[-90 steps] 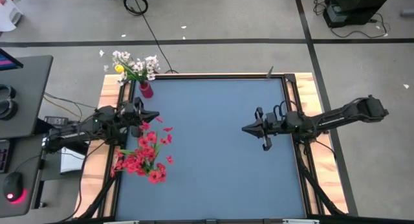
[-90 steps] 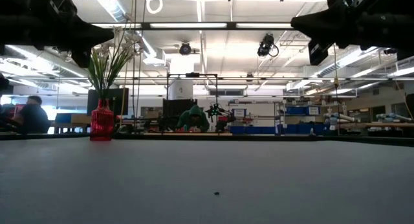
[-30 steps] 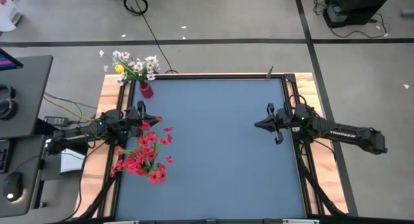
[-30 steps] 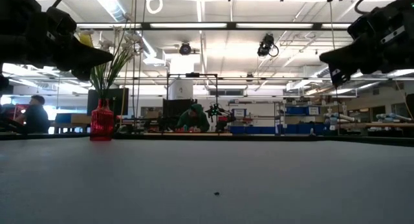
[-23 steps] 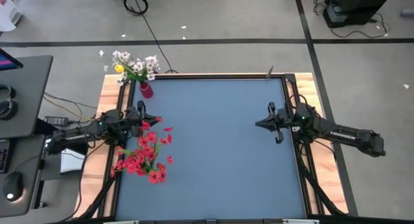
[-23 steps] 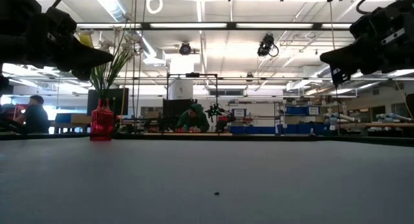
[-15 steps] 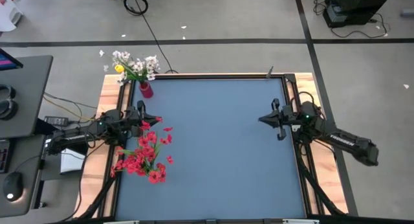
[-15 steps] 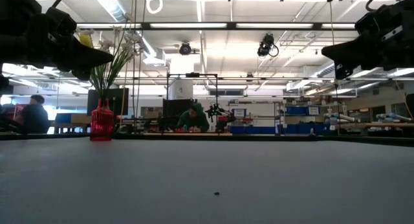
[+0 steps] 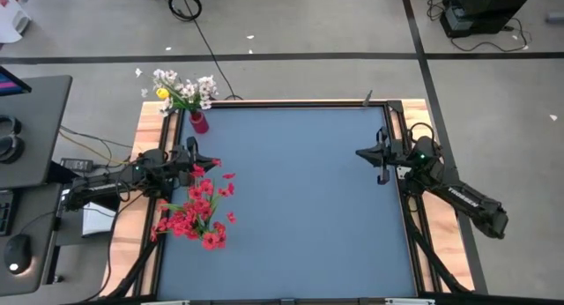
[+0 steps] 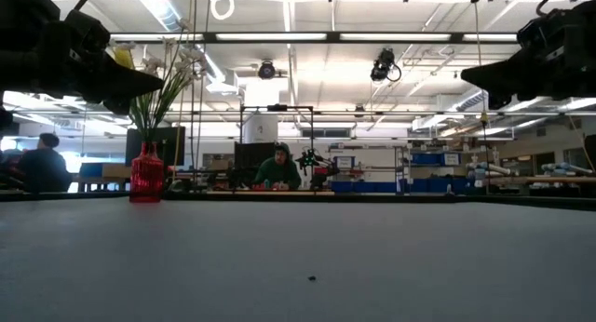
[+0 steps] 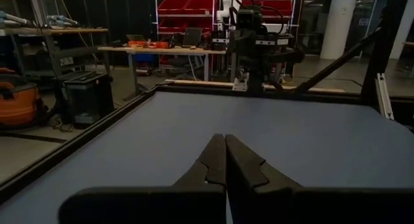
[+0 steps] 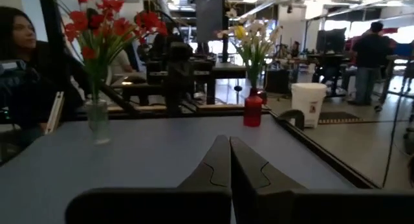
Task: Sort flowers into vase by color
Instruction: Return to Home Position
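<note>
Standing nearest the front edge on the left side of the blue desk, the red flowers spread wide and hide their holder from above. The right wrist view shows their green stems set upright in a clear glass vase.

Just past that bunch, the left claw hangs above the desk by the farthest red blossoms and points toward the middle. Its fingers are clenched tip to tip on nothing. Across the desk, well apart from it, the right claw sits near the right edge, facing the left one. Its fingers are likewise pressed together and empty.

Farther back, at the far left corner, a red vase stands upright and holds the white and yellow flowers, which lean out over the desk's wooden rim.

Beyond the desk, in the low view, a person in a green hood sits in the workshop.
</note>
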